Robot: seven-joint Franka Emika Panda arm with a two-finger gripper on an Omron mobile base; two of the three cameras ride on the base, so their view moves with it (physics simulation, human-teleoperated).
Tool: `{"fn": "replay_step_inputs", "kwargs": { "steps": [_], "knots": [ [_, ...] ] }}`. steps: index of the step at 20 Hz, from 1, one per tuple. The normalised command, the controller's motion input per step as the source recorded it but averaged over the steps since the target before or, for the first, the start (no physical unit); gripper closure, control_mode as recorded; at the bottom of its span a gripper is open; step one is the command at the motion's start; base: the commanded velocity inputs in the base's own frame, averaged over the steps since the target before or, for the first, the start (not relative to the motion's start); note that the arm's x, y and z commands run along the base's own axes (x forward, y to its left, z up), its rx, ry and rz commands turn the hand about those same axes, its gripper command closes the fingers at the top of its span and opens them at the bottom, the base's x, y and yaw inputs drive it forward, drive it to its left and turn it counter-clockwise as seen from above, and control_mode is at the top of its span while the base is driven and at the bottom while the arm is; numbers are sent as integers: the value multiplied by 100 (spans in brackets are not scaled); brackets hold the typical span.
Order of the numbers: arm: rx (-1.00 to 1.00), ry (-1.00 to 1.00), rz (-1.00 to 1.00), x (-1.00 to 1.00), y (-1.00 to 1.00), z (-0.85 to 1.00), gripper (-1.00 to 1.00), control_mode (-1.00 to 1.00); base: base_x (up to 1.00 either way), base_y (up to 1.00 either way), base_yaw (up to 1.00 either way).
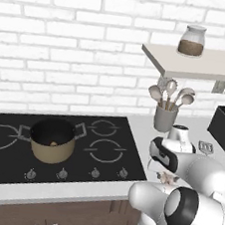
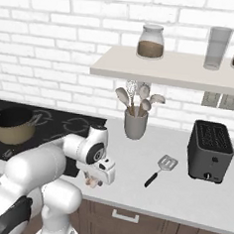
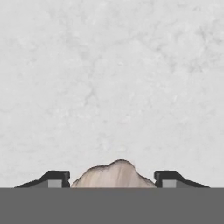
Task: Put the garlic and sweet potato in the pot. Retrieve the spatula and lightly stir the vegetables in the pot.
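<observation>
At the near edge of the pale surface (image 2: 134, 170), the garlic (image 3: 114, 175) is seen between the fingers (image 3: 54, 178) of the gripper (image 2: 91, 180), which stand apart on either side of it, so it is judged not yet lifted. Farther right lies the spatula (image 2: 160, 170), untouched. Far left, on the cooktop (image 1: 9, 146), the pot (image 1: 53, 141) holds a small lump, possibly the sweet potato (image 1: 54, 143); stirring remains.

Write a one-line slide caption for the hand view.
Claw poised over the pale marbled counter, its dark fingertips flanking the off-white garlic.
</observation>
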Motion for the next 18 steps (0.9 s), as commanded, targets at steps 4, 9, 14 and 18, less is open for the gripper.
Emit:
{"fn": "replay_step_inputs", "kwargs": {
  "steps": [4,9,14,18],
  "knots": [
    [0,0,-2,-3,0,1,100,-100,0,0,0],
    [0,-11,-1,-16,12,75,100,-100,0,0,0],
    [-3,-23,2,-18,82,100,100,-100,0,0,0],
    [-8,-14,9,-6,100,93,100,-100,0,0,0]
  ]
}}
